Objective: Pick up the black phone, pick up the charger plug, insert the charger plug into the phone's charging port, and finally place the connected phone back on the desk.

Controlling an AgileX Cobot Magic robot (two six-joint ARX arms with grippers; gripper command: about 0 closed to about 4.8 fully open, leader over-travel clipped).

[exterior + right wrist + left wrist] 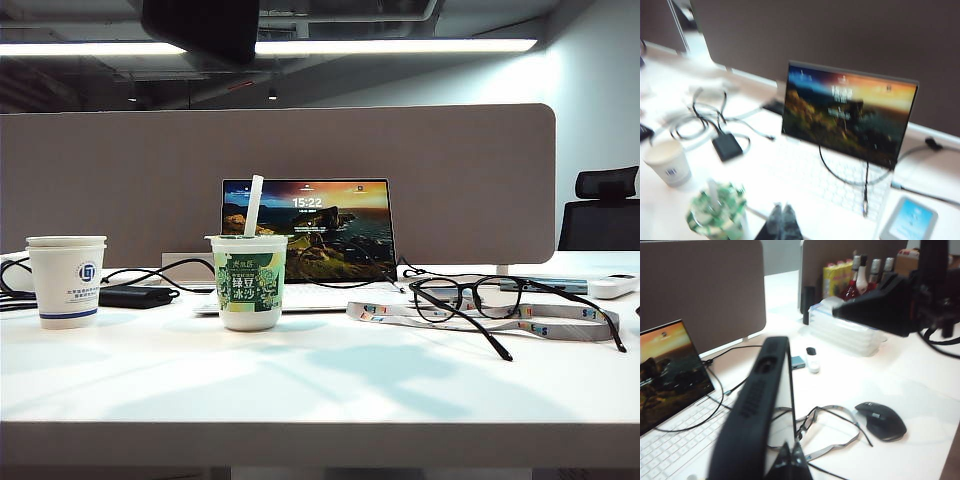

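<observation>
**Phone in my left grip, plug lying on the laptop**

Above the wide white desk [320, 385], my left gripper [789, 464] is clamped on the flat glossy black phone [757, 405]. The phone stands up out of my fingers, edge toward the wrist camera, and its shiny face mirrors the bright tabletop. Past it, the black housing of my right arm [890, 307] hangs over a stack of clear plastic boxes [845, 335].

My right gripper [782, 221] hovers in front of the open white laptop [840, 150]. Its fingers are pressed together, and the picture is too blurred to show whether anything sits between them. A thin black cable [840, 175] loops across the keyboard. Its small end, which I take for the charger plug [865, 206], lies on the keys, apart from my fingertips.

The desk is crowded:

- A white paper cup [66, 280] stands at the left.
- A green-labelled drink cup with a white straw [248, 282] stands before the laptop.
- Black-framed glasses [470, 298] rest on a white printed lanyard [545, 325] at the right.
- A matte black block with cables [727, 146] lies beside the laptop.
- A black computer mouse [882, 420] lies near the lanyard.

A grey-beige fabric partition [300, 150] closes off the back.
</observation>
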